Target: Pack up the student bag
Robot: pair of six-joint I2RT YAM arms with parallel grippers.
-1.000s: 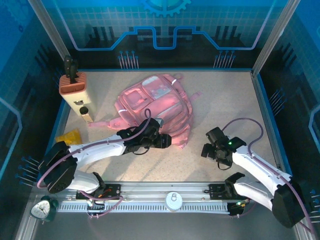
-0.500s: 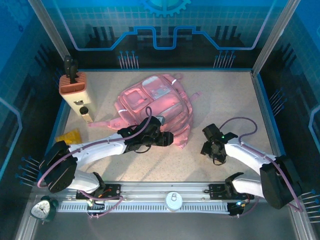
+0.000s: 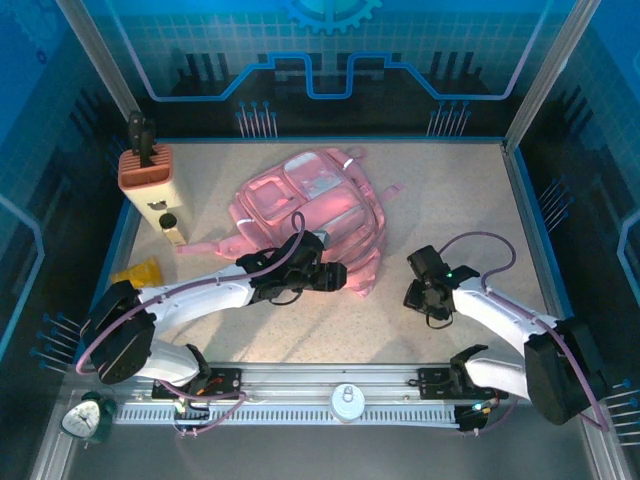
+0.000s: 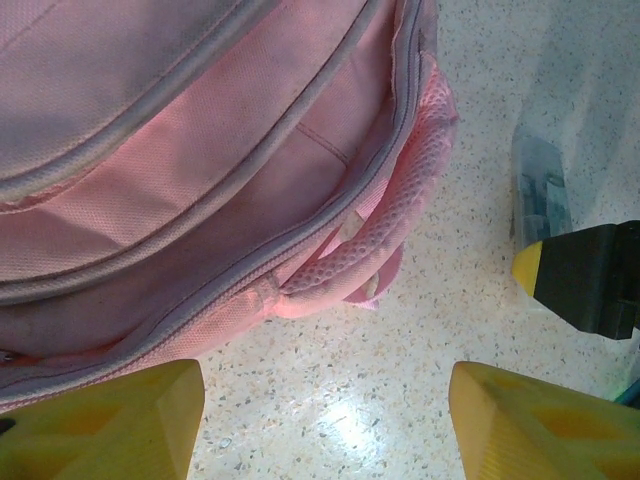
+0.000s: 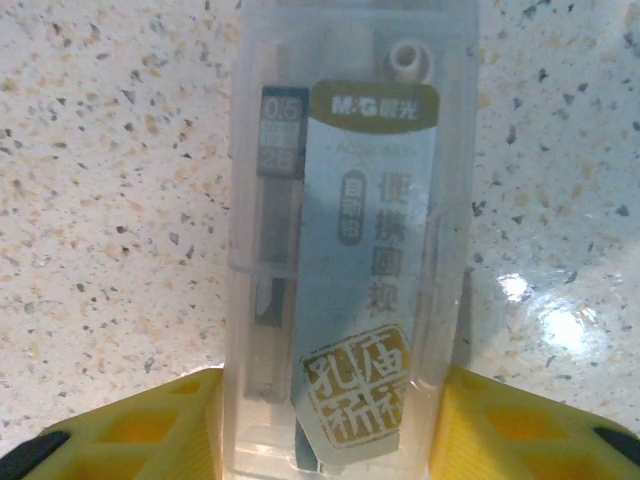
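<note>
Jaws of the right gripper point(image 5: 330, 425) are closing around a clear plastic case point(image 5: 340, 230) on the speckled table point(image 5: 110, 200), while the left gripper point(image 4: 325, 400) stands wide open and empty beside the pink student bag point(image 4: 150, 180) lying mid-table.

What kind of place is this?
Probably a robot lab test cell: two arms bolted to a rail, blue walls round a speckled table, and a pink bag to practise packing.
</note>
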